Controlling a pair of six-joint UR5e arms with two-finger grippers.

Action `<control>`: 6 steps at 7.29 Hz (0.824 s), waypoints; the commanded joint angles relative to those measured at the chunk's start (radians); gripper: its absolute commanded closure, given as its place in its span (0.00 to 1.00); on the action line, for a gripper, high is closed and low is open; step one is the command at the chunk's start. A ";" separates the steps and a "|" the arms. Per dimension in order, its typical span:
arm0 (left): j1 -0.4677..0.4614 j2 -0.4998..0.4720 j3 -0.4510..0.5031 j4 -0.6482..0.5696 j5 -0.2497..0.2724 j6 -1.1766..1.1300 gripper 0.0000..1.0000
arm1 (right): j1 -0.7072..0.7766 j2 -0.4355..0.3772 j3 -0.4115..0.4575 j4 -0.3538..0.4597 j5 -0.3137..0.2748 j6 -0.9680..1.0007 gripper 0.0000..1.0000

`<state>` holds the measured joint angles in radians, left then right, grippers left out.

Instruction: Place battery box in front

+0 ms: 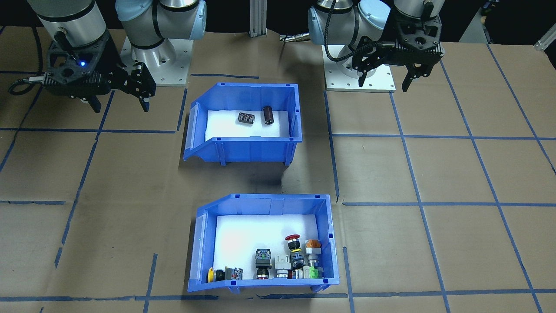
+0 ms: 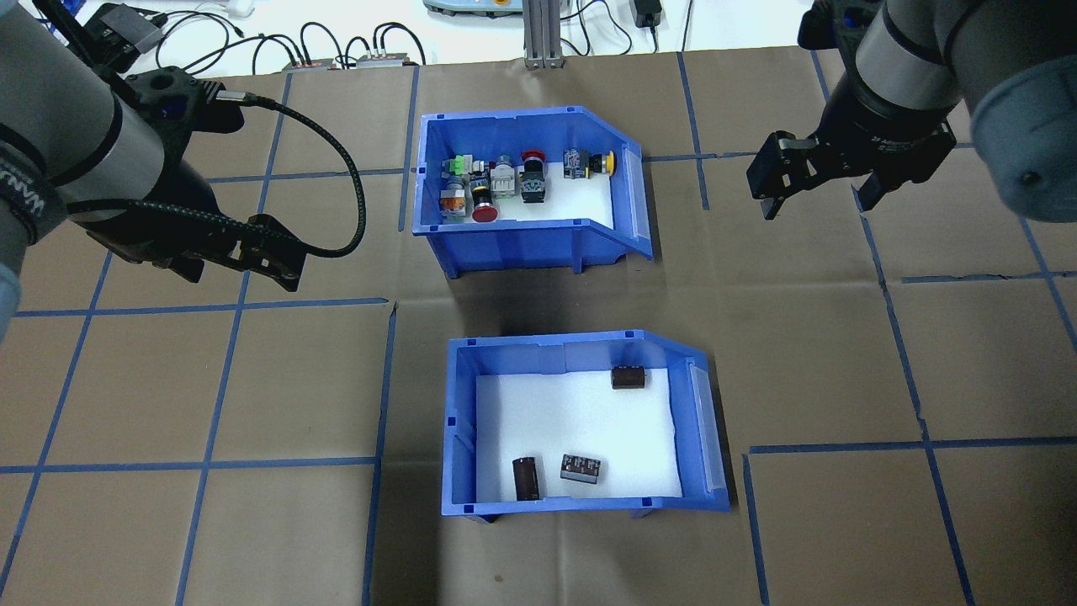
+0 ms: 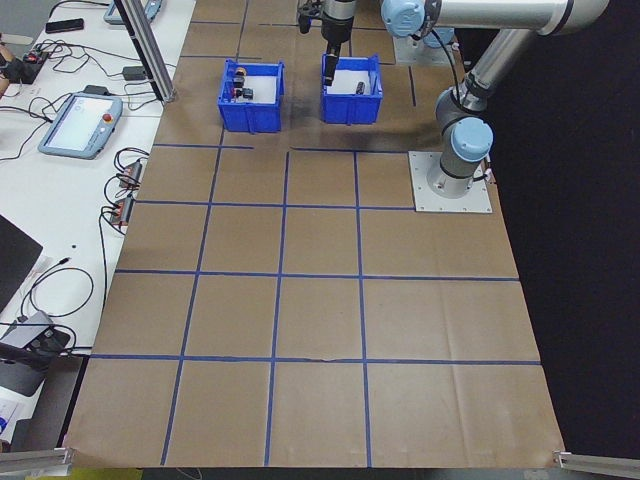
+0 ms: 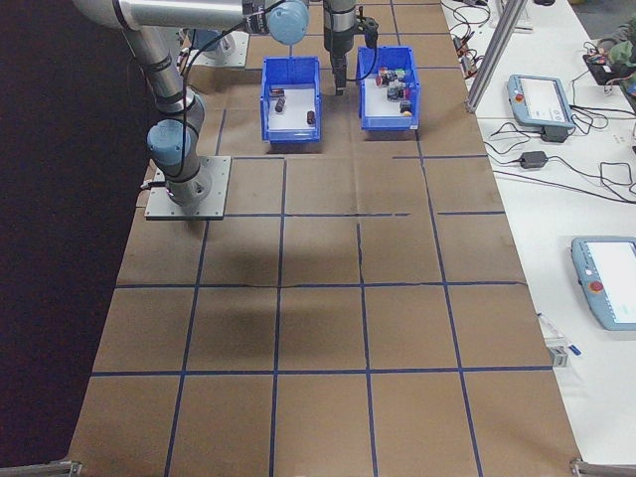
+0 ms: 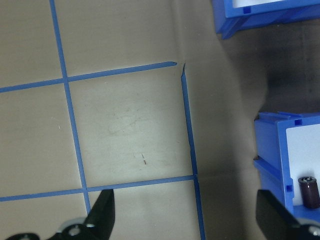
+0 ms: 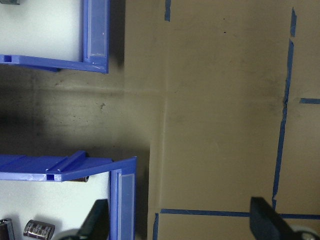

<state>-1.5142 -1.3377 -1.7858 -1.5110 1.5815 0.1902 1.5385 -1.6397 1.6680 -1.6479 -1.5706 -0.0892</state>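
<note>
Almost no lettering can be read in these views. In the overhead view, a dark band (image 2: 18, 187) around the left arm carries pale capital letters, seen side-on and cut off at the frame edge, too partial to make out as a word. On the right arm's dark wrist collar (image 2: 904, 135) in the same view runs a thin line of small white print, too fine to read. The small dark component (image 1: 246, 118) in the battery box (image 1: 243, 150) shows pale markings on its face in the front-facing view, but no characters resolve. The screens of the pendants (image 3: 80, 124) on the side benches show nothing legible.
</note>
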 commanded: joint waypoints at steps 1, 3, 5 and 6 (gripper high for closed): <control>0.000 -0.003 0.000 0.000 0.000 0.000 0.00 | 0.000 -0.005 0.002 0.002 -0.002 0.000 0.00; 0.000 -0.003 0.002 0.002 0.000 0.002 0.00 | 0.000 -0.005 0.002 0.002 0.004 -0.001 0.00; -0.003 0.029 -0.004 -0.006 0.002 0.000 0.00 | 0.002 -0.005 0.004 0.011 -0.002 -0.001 0.00; 0.003 0.014 -0.021 0.003 0.006 0.003 0.00 | 0.002 0.007 -0.005 0.019 -0.005 -0.024 0.00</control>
<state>-1.5147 -1.3223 -1.7929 -1.5104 1.5838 0.1914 1.5399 -1.6416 1.6695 -1.6375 -1.5716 -0.0959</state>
